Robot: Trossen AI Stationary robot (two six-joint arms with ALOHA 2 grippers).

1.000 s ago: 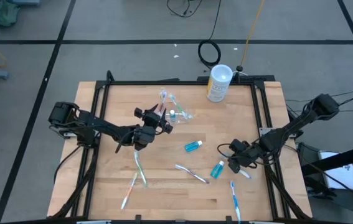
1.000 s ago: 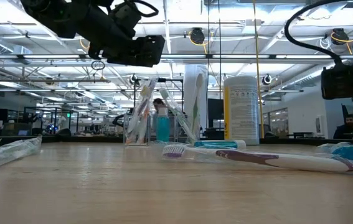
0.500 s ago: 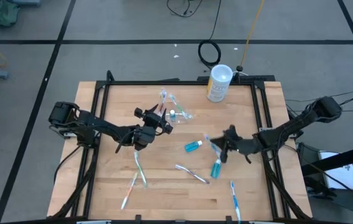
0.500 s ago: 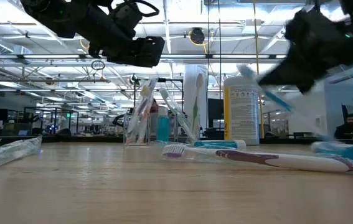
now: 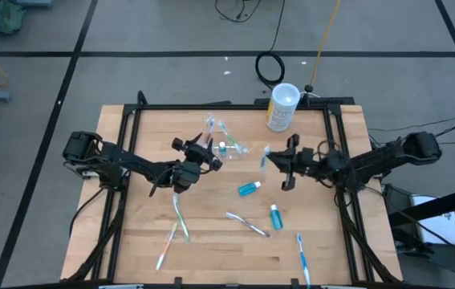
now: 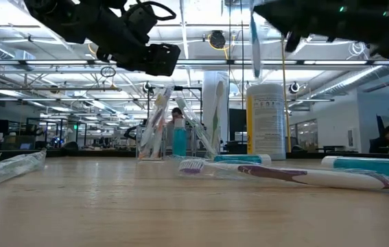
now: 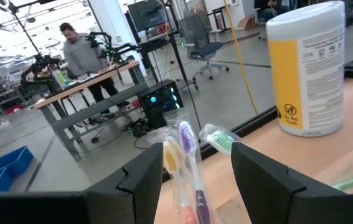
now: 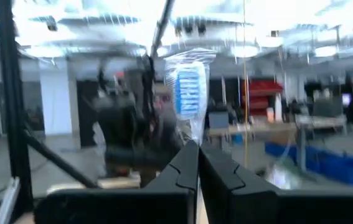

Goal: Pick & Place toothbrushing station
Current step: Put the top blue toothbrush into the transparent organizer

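The clear holder [image 5: 225,145] stands at the table's far middle with several wrapped toothbrushes [image 7: 185,149] and a teal tube in it; it also shows in the low view [image 6: 158,130]. My left gripper [image 5: 205,158] hovers open just left of it, above the table. In the left wrist view [image 7: 195,168] the brushes stand beyond the gap, untouched. My right gripper [image 5: 271,163] is in the air right of the holder. It is shut on a wrapped blue-bristled toothbrush [image 5: 264,156]. My right gripper pinches the wrapped toothbrush's neck just below its bristle head [image 8: 193,134] between its two shut fingers. The fingers lie about level, coming from the table's right, across the brush. The brush stands upright and clear of the table [image 6: 254,48].
A white canister [image 5: 282,107] with a yellow label stands at the far edge. Two teal tubes [image 5: 249,189] [image 5: 275,215] and several wrapped toothbrushes [image 5: 247,223] [image 5: 180,215] [image 5: 302,255] lie loose on the near half of the table.
My right gripper has lifted the blue toothbrush off the table's near right part. It has carried it up and toward the far left, toward the holder. The brush has turned from slanting to upright. My left gripper has kept still.
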